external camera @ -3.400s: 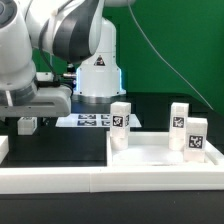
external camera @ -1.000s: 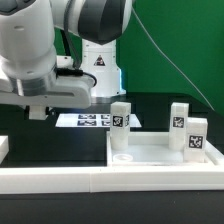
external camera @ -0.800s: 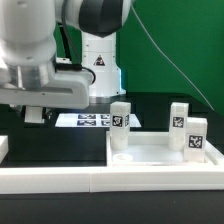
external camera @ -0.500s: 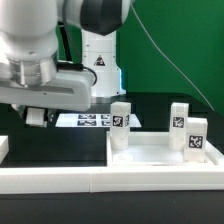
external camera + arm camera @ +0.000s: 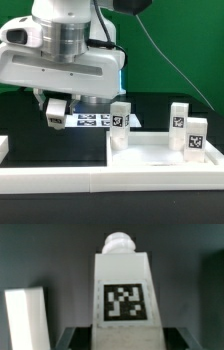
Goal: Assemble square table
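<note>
The gripper [image 5: 56, 112] is clamped on one leg [image 5: 56, 113], carried above the desk [image 5: 150, 108], well apart from the tabletop. In the exterior view the leg hangs below the arm with its long axis tilted, its tagged face turned outward. In the wrist view this same leg [image 5: 125, 291] fills the frame: a long white block, its tag [image 5: 125, 300] on the face toward the camera and a small rounded peg [image 5: 119, 242] at the end away from the gripper. Beside it in that view lies a white slab [image 5: 25, 319], too blurred to name.

Nearest in the exterior view, a long white rail [image 5: 60, 178] runs along the front of the desk. Just behind it, toward the exterior view's right, lies the square tabletop [image 5: 160, 152], flat, rim up.

Three more legs stand upright there, long axes vertical, tags facing the camera: one [image 5: 120, 122] at the tabletop's left far corner, one [image 5: 180, 119] toward the right far side, and one [image 5: 195, 134] just in front of that at the right edge. That makes four legs and one tabletop.

Farther back, the marker board [image 5: 95, 120] lies flat on the dark desk, partly hidden by the held leg and the arm. Behind it rises the robot's base [image 5: 100, 85], before a green backdrop [image 5: 180, 40].
</note>
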